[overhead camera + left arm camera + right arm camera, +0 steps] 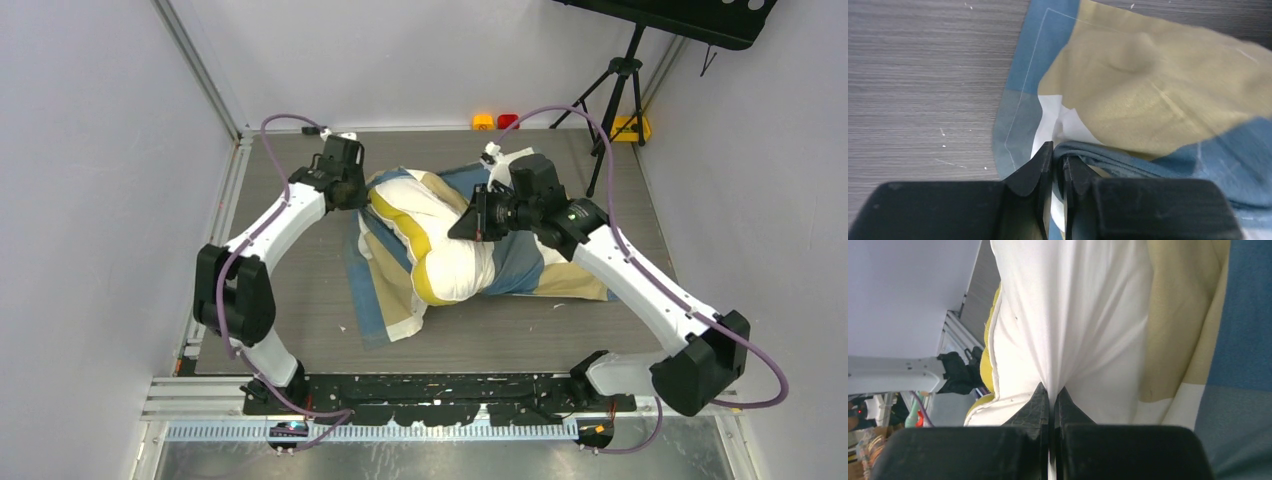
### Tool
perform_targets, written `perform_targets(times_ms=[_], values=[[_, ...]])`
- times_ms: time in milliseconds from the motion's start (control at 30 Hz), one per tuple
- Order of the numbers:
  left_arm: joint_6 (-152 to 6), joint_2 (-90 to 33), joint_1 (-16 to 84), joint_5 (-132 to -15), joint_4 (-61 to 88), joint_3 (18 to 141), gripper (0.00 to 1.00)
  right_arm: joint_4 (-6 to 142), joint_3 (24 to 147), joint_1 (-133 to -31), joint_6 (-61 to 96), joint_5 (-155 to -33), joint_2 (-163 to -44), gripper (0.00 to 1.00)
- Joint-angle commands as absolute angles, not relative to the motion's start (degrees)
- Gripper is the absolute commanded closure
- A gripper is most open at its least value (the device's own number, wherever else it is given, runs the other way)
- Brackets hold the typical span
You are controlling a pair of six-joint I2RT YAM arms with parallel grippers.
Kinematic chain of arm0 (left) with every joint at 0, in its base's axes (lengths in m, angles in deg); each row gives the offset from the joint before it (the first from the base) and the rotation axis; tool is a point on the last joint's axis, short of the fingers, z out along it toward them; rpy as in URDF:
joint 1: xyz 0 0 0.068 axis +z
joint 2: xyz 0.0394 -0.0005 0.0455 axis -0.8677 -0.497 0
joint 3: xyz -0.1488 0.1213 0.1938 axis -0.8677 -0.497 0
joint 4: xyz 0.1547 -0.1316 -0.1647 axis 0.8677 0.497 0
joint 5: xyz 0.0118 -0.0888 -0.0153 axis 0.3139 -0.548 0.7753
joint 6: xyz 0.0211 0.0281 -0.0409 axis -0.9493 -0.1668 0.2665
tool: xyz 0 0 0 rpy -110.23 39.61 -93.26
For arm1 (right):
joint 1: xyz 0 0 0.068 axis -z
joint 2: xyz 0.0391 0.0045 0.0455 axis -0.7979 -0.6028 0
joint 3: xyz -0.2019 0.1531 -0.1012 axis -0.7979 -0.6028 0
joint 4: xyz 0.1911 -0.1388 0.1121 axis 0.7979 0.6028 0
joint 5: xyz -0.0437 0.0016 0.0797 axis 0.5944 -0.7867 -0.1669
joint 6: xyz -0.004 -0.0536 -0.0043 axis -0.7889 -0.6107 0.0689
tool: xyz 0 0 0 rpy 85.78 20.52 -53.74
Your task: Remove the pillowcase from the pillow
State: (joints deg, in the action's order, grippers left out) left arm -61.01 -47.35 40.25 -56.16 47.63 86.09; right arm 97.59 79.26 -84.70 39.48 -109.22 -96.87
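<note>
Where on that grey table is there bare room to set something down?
Bare grey table runs along the near strip between the blue, tan and white checked pillowcase and the arm bases, and in the far right corner behind the right arm. The middle is crowded: plump cream-white pillow, left gripper, right gripper.

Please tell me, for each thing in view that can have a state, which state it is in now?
pillow: partly out of the pillowcase, bunched up, pinched on its white fabric.
pillowcase: rumpled, lying under and partly over the pillow.
left gripper: closed on a fold at the pillowcase's edge.
right gripper: shut, pinching the pillow.
</note>
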Motion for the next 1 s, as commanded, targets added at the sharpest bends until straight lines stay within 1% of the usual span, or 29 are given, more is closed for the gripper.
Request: perform_targets(times_ms=[0,67,200,267,433,567,600,667,733,767,833,900,933,967], values=[[-59.42,-50.78,44.41,-56.35,42.5,85.05,0.89,99.67,82.31,-84.92,40.17,-115.33,-90.31,1.0],[-56.86,-52.38,45.83,-61.18,39.66,83.32,0.9,99.67,83.98,-85.0,40.28,-114.05,-89.65,1.0],[-49.67,-56.79,51.49,-79.15,31.7,80.34,0.92,98.2,84.93,-84.99,40.99,-110.89,-88.19,1.0],[-48.3,-58.51,52.92,-84.29,30.08,79.69,0.92,94.58,84.09,-84.93,43.27,-109.0,-86.86,1.0],[-45.49,-58.84,52.82,-86.36,23.51,74.05,0.9,80.58,81.82,-84.98,50.52,-107.61,-84.36,1.0],[-41.82,-57.4,51.8,-87.12,16.25,68.1,0.88,77.24,87.66,-84.99,53.06,-112.44,-89.37,1.0],[-41.46,-56.64,51.76,-87.57,15.83,67.5,0.86,76.28,88.84,-84.99,53.95,-114.26,-90.71,1.0],[-41.53,-54.0,51.76,-88.13,16.38,66.61,0.76,73.98,89.56,-84.97,55.44,-117.3,-93.15,0.99],[-42.22,-49.46,51.61,-87.26,19.29,65.91,0.6,73.9,88.59,-84.95,55.15,-118.08,-95.0,0.8],[-42.89,-46.99,51.43,-86.59,20.33,65.14,0.55,74.58,87.82,-84.97,54.62,-117.44,-95.58,0.66],[-43.99,-41.08,51.31,-84.05,24.52,63.53,0.41,76.32,86.06,-84.95,53.0,-115.47,-96.32,0.43],[-44.94,-35.15,51.49,-80.45,29.35,61.72,0.26,80.68,85.58,-85.0,49.58,-111.24,-96.52,0.33],[-45.17,-32.45,51.73,-78.68,31.79,60.97,0.18,83.02,85.65,-85.0,47.76,-109.19,-96.43,0.31],[-45.13,-29.55,52.06,-77.11,34.09,60.13,0.07,85.65,85.74,-84.97,45.74,-106.6,-96.12,0.3]])
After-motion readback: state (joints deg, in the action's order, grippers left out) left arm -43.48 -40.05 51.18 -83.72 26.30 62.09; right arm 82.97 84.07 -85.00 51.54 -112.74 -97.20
